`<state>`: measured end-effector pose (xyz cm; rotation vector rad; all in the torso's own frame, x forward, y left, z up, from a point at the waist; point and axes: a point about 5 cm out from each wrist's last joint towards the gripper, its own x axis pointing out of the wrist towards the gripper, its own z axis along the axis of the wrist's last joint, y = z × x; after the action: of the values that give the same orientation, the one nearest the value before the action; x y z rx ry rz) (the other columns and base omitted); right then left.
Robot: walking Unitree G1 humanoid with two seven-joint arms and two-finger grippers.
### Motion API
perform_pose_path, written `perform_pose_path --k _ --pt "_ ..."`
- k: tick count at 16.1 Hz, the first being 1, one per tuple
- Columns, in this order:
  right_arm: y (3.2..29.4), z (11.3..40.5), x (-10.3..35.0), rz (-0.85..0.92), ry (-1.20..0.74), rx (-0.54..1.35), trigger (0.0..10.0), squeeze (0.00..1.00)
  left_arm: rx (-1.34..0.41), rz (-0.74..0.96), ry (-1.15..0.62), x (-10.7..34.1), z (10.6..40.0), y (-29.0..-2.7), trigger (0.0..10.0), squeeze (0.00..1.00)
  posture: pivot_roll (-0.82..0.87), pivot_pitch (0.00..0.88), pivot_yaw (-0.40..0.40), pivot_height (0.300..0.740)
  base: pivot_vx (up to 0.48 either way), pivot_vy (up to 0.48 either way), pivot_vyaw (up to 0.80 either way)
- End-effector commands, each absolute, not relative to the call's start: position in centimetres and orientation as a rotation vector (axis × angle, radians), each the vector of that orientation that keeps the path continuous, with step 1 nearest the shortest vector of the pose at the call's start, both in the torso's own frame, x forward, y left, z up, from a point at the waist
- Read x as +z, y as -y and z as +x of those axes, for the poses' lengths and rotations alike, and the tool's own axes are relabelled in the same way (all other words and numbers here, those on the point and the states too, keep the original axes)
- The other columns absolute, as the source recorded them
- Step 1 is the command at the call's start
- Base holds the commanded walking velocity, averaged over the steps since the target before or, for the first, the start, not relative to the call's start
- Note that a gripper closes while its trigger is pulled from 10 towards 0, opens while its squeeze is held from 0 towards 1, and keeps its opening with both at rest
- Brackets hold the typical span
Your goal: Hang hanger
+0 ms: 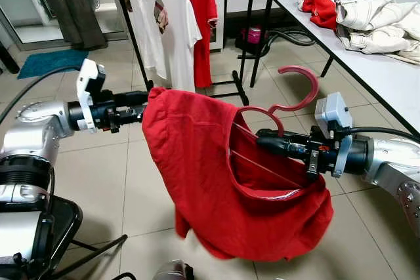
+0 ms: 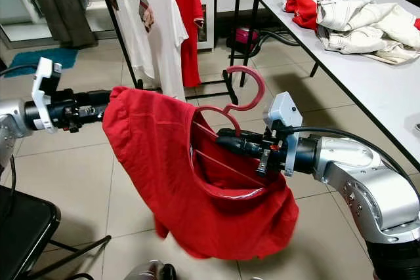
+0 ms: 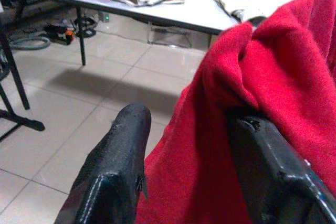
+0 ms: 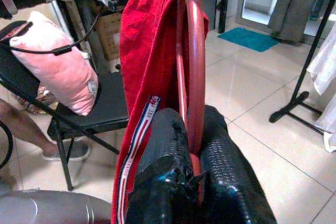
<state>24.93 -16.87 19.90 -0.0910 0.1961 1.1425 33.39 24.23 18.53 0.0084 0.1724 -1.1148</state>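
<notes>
Red shirt (image 1: 223, 181): held in mid-air between the two arms, over open tiled floor (image 1: 111, 188), hem hanging low.
Red hanger (image 1: 289, 100): inside the shirt's neck opening, hook standing up and clear of the cloth.
Right gripper (image 1: 262, 137): fingers closed on the hanger's rod, the collar label lying against them.
Left gripper (image 1: 146, 96): at the shirt's far shoulder edge, cloth bunched between its fingers; it is wide open, not clamped on the shirt, though the fold hides the tips.
Clothes rack (image 1: 246, 44): well beyond, with white and red shirts hung on it; bare floor lies before it.
Table (image 1: 367, 63): on the robot's right, near edge beside the right arm, heaped with garments.
Black chair (image 4: 89, 114): holds a pink cushion.
</notes>
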Motion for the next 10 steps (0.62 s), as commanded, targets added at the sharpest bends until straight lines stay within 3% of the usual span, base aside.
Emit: perform_pose_path --k 1,2,3,10 --pt "16.57 24.54 20.95 -0.107 -0.137 1.178 10.0 0.0 -1.125 0.029 -0.189 18.36 33.41 -23.97 9.2 0.0 0.04 0.023 0.069 0.74 0.0 0.0 0.0" --pt "16.52 24.51 20.95 -0.107 -0.136 1.18 10.0 0.0 -1.126 0.016 -0.195 18.29 33.53 -23.79 1.0 0.0 0.04 0.025 0.071 0.74 0.0 0.0 0.0" --pt "16.47 24.48 20.94 -0.106 -0.137 1.181 10.0 0.0 -1.126 -0.002 -0.2 18.24 33.61 -23.69 0.0 0.0 0.04 0.025 0.071 0.74 0.0 0.0 0.0" --pt "16.58 24.32 20.77 -0.104 -0.144 1.173 10.0 0.0 -1.113 -0.008 -0.192 18.32 33.81 -23.63 0.0 0.0 0.04 0.03 0.077 0.74 0.0 0.0 0.0"
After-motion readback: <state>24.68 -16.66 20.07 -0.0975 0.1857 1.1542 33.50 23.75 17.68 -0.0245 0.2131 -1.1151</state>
